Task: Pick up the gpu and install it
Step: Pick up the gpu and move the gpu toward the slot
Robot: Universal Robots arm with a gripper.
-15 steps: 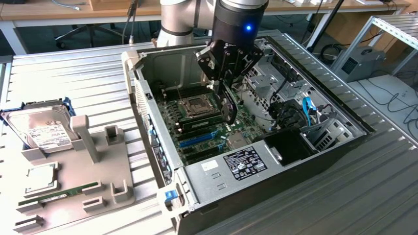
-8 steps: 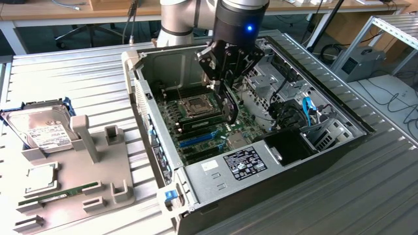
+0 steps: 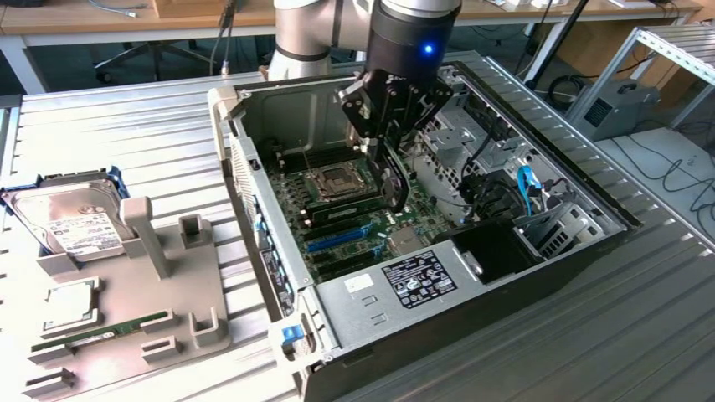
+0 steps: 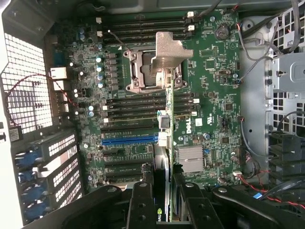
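While the fingers [image 4: 142, 202] clamp the gpu [image 4: 164, 138], the motherboard [image 4: 209, 76] reads DELL.

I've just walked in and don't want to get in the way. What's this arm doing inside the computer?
The arm's gripper is shut on the gpu. It holds the card inside the open computer case, above the motherboard. In the wrist view the card hangs below the fingers and does not appear seated in any slot. On the tray at the exterior view's left, the hard drive and RAM stick sit untouched.
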